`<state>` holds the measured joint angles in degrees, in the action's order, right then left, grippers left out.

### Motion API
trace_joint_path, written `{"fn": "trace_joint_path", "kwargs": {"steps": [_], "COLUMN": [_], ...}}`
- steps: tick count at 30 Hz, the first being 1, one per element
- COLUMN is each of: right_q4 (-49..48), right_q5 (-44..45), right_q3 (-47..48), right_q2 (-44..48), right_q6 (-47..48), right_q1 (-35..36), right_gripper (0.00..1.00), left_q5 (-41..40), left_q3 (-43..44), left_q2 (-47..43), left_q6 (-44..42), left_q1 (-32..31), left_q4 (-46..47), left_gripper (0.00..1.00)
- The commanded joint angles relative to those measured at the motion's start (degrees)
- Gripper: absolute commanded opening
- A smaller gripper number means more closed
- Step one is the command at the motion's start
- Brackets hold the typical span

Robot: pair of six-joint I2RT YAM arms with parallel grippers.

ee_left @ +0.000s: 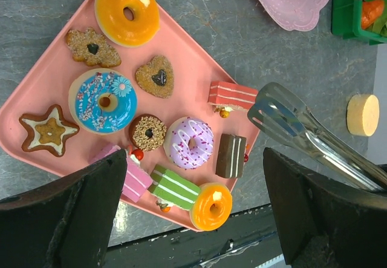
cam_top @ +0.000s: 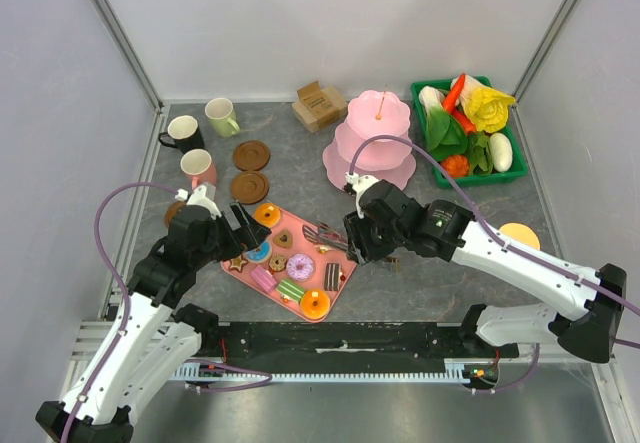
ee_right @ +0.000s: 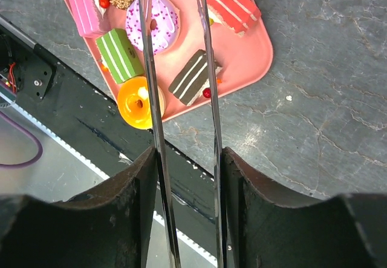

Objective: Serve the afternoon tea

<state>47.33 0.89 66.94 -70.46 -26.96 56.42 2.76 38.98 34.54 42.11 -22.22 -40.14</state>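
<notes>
Gripped metal tongs [ee_right: 151, 98] in the right end effector [ee_right: 187, 177], their long axis running straight ahead over the near corner of the pink tray [ee_right: 254, 50]. Found the brown cake slice [ee_right: 193, 77] and purple donut [ee_right: 153, 23] framed between the blades, on the tray; could not tell the height above them. Hovered the left end effector [ee_left: 196, 195], wide open and empty, over the tray's left end. Noted mugs [cam_top: 197, 168], coasters [cam_top: 250, 155] and tiered stand [cam_top: 372, 138] on the surface beyond the tray's far side. Judged the right arm better placed, with the red slice [ee_right: 233, 5] crowding just outside the blades.
</notes>
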Motion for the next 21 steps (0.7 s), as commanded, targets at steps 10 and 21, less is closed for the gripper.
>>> {"fn": "trace_joint_path", "kwargs": {"steps": [10,21], "right_q4": [5.14,1.8], "right_q5": [5.62,5.18], "right_q3": [-5.41,-5.77], "right_q2": [3.75,-1.17], "right_q6": [-8.46,-10.39], "right_q1": [0.18,0.26], "right_gripper": [0.54,0.54], "left_q5": [1.01,1.54], "left_q3": [-0.75,-1.01], "left_q2": [-0.62,-1.06], "left_q6": [-0.27,-0.01], "left_q1": [0.16,0.07], "left_q4": [1.2,1.38], "left_gripper": [0.99,0.99]}}
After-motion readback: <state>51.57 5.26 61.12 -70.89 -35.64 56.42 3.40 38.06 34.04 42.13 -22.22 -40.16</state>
